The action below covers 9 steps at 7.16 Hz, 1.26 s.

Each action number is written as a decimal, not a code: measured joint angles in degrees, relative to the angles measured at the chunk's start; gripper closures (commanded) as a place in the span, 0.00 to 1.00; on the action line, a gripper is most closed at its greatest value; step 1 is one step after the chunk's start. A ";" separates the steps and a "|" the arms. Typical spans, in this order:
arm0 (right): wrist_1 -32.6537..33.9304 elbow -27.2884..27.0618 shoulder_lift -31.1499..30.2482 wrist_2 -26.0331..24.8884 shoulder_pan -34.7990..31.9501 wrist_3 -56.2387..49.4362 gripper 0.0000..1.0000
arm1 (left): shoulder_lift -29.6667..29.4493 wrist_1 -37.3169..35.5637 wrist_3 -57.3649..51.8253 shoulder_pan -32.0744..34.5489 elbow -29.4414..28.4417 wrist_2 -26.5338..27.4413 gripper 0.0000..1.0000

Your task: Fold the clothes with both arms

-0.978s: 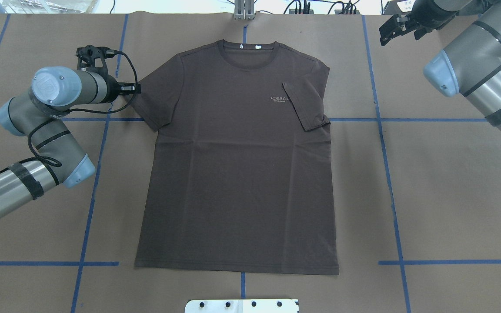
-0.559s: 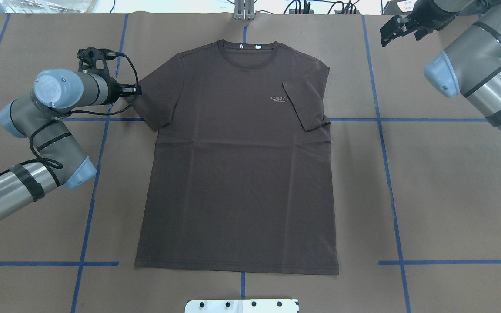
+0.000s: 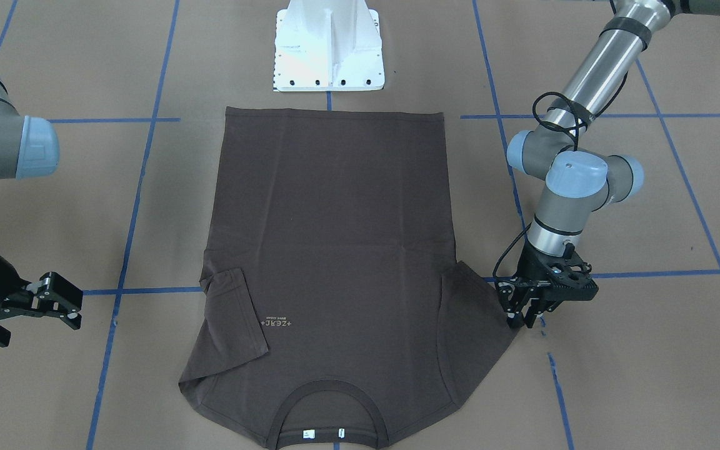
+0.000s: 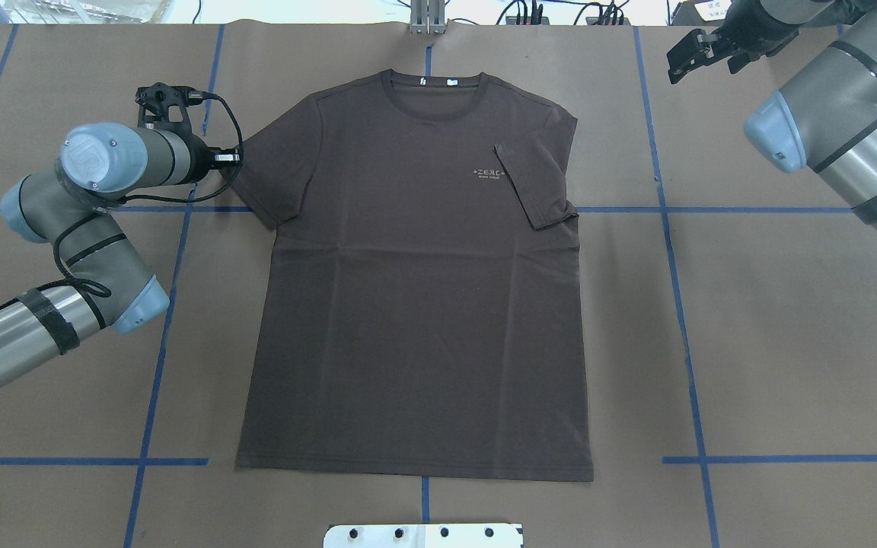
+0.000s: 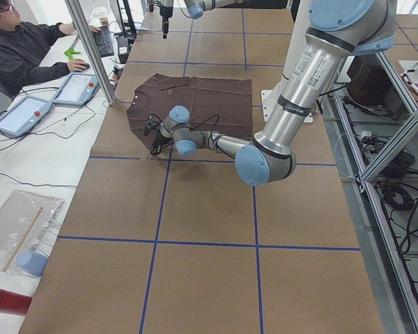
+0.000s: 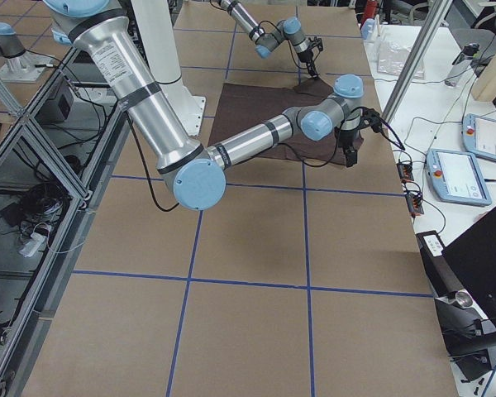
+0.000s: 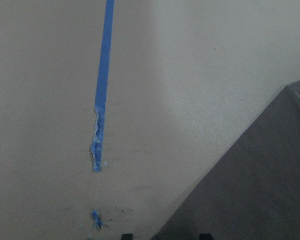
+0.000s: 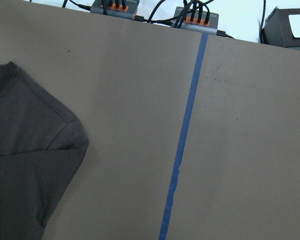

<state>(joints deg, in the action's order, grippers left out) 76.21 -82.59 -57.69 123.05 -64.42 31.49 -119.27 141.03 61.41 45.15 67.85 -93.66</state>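
Front-facing: shows the shirt (image 3: 335,237) spread flat, with the hem of its flat sleeve (image 3: 479,306) right at the left gripper (image 3: 521,322), jaws a little apart, holding nothing. Puts the right gripper (image 3: 54,301) well clear of the cloth, parted and empty, with the folded sleeve (image 3: 241,315) on its side.

Overhead: confirms both. Suggests light, limp fabric, apt to drag and wrinkle; best pinched at sleeve hem or shoulder.

Side views: too small to judge jaws.

Left wrist: places the hem between the fingertips (image 7: 125,236).

Right wrist: catches only a shoulder, off to one side.

Against a second ago: shirt unmoved, left gripper still in place, right gripper marginally farther off.
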 measured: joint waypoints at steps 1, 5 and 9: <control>-0.01 0.02 -0.03 0.00 0.00 0.04 0.00 | -0.09 -0.02 -0.05 -0.03 0.15 0.31 1.00; -0.01 -0.02 -0.06 -0.02 0.00 0.38 0.00 | -3.18 -6.35 0.01 -0.24 3.16 0.49 1.00; -0.06 -0.10 -0.06 -0.09 0.00 0.68 0.00 | -12.42 -26.38 4.47 -2.37 7.22 1.90 1.00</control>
<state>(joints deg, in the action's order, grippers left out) 76.16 -82.69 -57.74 122.96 -64.42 32.17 -131.69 114.65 65.88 42.78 75.07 -91.76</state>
